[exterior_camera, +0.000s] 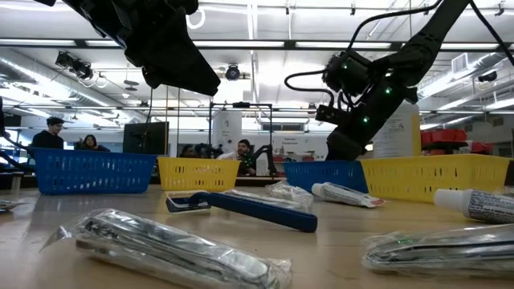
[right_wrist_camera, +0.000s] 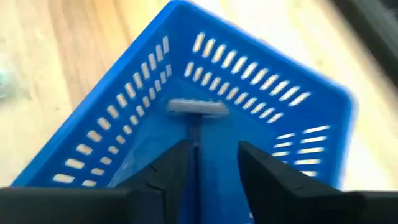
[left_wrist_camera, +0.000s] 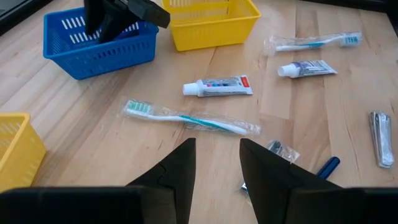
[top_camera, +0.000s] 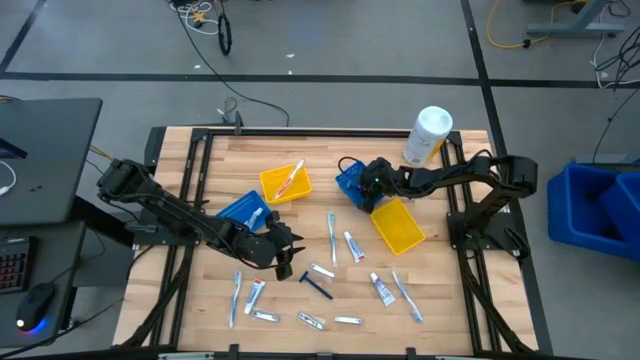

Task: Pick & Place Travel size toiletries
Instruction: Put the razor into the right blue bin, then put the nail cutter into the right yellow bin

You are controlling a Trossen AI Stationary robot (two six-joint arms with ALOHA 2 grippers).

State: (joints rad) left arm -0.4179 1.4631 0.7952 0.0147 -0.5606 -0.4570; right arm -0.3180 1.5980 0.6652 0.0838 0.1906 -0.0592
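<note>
Right gripper [top_camera: 362, 183] hangs over the blue basket [top_camera: 350, 183] near the far middle of the table, its fingers [right_wrist_camera: 264, 171] spread apart with nothing between them. Inside that basket lies a razor [right_wrist_camera: 198, 112], its grey head toward the far wall and its blue handle running back between the fingers. A yellow basket [top_camera: 398, 225] sits just beside the blue one, and a large white cylindrical container [top_camera: 428, 135] stands near the table's far edge.

On the other side, the left gripper [top_camera: 285, 248] hovers above the table's middle, fingers [left_wrist_camera: 261, 168] parted and empty. Just ahead of it in the wrist view lies a wrapped toothbrush [left_wrist_camera: 189, 118] with a teal stripe, then a small toothpaste tube [left_wrist_camera: 217, 86]. Farther off are another wrapped toothbrush [left_wrist_camera: 314, 42] and a second toothpaste tube [left_wrist_camera: 306, 68]. A dark blue razor [top_camera: 315, 285] rests on the wood just beside the left gripper, toward the near edge.

More wrapped toothbrushes and tubes are scattered along the near half of the table [top_camera: 460, 300]. A second yellow basket [top_camera: 285, 183] holds a red toothbrush [top_camera: 291, 177], and another blue basket [top_camera: 243, 210] by the left arm holds a pale item.
</note>
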